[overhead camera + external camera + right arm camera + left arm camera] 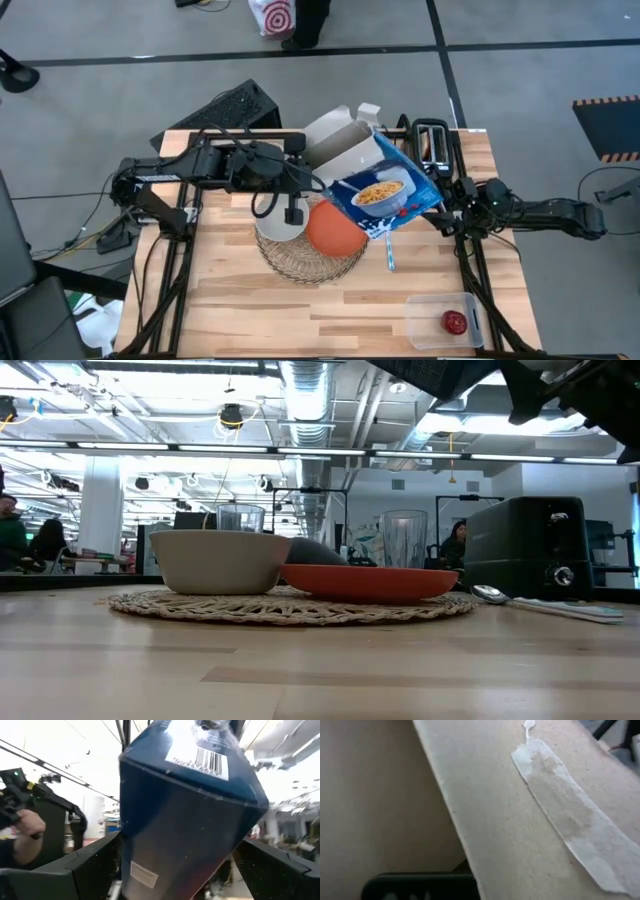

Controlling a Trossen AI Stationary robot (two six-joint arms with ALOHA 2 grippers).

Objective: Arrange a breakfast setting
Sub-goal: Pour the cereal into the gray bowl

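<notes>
The blue-white cereal box (385, 195) is held tilted above the table between both arms, its open flaps (340, 140) toward the far left. My left gripper (305, 180) is at the flaps. My right gripper (447, 207) is shut on the box's closed end. Under the box, the cream bowl (220, 560) and the orange plate (370, 580) rest on the round wire mat (290, 605). The metal spoon (390, 255) lies on the table beside the mat. The red apple (455, 322) lies in the clear tub (425, 318). Two clear glasses (240, 517) (403, 538) stand behind the mat. My left gripper is at an open cardboard flap (485, 820) of the box's top end, coming level from the table's left. One finger (420, 886) shows on one side of the flap; the flap hides the other finger. My right gripper holds the box's closed end by two opposite sides (150, 845) between its two wide-set fingers (75, 870), coming level from the table's right. The box is lifted clear of the table and tilted.
The black toaster (432, 140) stands at the far right edge, behind the box. The tub sits at the near right corner. Bare wood (250, 310) lies along the near edge. People show in the room beyond the table.
</notes>
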